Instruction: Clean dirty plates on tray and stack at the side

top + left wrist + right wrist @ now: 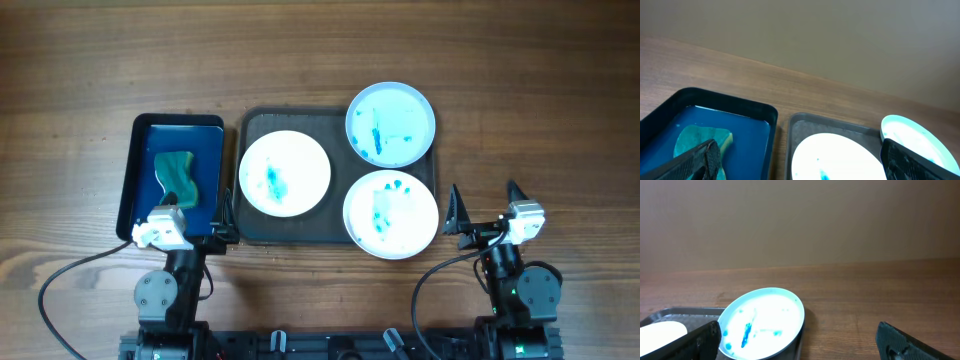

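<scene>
The dark grey tray holds three plates smeared with blue. A white plate lies at its left, a pale-blue-rimmed plate at its back right, and another white plate at its front right, overhanging the rim. My left gripper is open and empty at the front, straddling the gap between the two trays. My right gripper is open and empty, to the right of the front right plate. The left wrist view shows the left plate between the left gripper's fingers. The right wrist view shows the blue-rimmed plate ahead of the right gripper.
A smaller black-rimmed tray with a blue bottom stands left of the grey tray and holds a teal sponge. The sponge also shows in the left wrist view. Bare wooden table surrounds both trays.
</scene>
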Action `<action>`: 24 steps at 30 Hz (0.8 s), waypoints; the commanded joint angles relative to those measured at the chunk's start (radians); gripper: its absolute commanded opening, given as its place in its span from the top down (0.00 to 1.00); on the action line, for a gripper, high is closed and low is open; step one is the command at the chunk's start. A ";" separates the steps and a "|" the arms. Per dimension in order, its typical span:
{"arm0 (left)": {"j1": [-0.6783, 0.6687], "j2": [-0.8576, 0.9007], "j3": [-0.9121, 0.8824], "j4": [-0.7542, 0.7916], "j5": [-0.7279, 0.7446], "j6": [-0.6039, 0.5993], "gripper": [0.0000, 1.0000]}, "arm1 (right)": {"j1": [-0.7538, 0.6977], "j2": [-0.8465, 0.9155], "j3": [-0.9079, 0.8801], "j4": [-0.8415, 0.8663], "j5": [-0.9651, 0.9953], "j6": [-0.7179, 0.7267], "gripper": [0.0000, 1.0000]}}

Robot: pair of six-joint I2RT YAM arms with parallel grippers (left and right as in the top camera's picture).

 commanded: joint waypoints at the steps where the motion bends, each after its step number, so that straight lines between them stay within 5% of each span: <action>1: -0.005 -0.006 -0.009 0.006 -0.032 0.024 0.00 | 0.005 -0.004 -0.001 0.008 -0.013 -0.016 0.00; 24: -0.003 0.024 0.021 -0.021 -0.077 0.024 0.00 | 0.005 0.375 0.180 0.114 -0.087 0.008 0.00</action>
